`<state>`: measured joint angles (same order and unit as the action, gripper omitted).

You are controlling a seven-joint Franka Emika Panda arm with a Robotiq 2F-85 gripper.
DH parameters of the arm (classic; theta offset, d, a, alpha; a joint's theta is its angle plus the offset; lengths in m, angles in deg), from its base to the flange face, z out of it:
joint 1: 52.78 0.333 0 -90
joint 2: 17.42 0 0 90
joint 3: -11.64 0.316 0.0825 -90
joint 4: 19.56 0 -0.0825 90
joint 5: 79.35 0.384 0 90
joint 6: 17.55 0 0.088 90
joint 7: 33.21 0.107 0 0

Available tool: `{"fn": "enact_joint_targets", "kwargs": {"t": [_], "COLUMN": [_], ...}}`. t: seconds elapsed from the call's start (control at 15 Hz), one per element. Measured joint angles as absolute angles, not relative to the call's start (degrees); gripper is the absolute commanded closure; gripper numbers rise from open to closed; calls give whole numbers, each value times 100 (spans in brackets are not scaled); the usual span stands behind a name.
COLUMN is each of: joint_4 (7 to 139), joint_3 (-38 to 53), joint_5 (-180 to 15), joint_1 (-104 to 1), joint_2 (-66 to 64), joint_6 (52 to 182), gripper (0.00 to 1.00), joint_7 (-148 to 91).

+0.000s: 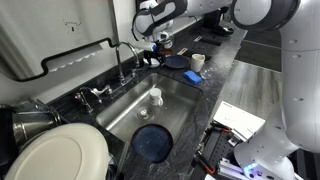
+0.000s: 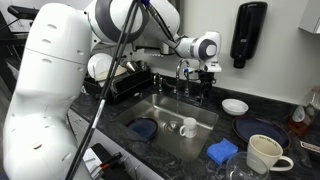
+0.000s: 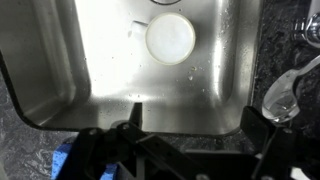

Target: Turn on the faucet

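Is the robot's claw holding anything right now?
No, nothing. The claw is open over the sink, with nothing between its fingers.

1. The faucet point(image 1: 118, 62) is shiny chrome.
2. The sink point(image 1: 185, 92) is dull steel grey. It holds a dark blue plate point(image 1: 153, 142) and a white cup point(image 1: 155, 97).
3. The worktop point(image 1: 228, 70) is black with fine pale speckles.
4. On it are a bright blue sponge point(image 2: 222, 151), a cream mug point(image 2: 263, 152) and a white bowl point(image 2: 236, 106).
5. The arm point(image 2: 50, 80) is glossy white, and the gripper point(image 3: 192, 128) is black.

One faucet point(image 1: 119, 62), two white mugs point(image 2: 187, 127) point(image 2: 263, 153), seemingly two blue plates point(image 2: 143, 128) point(image 2: 262, 130).
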<state>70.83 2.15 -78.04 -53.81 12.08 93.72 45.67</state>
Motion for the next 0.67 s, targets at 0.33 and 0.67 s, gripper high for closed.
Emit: {"fn": "enact_joint_targets", "kwargs": {"t": [0.33, 0.67], "joint_4": [7142, 7335], "joint_3": [174, 175], "joint_5": [-7804, -7873], "joint_1": [-5383, -5349], "joint_2": [1008, 1003], "joint_6": [9799, 10462], "gripper": [0, 0], "joint_7": [4721, 4748]}}
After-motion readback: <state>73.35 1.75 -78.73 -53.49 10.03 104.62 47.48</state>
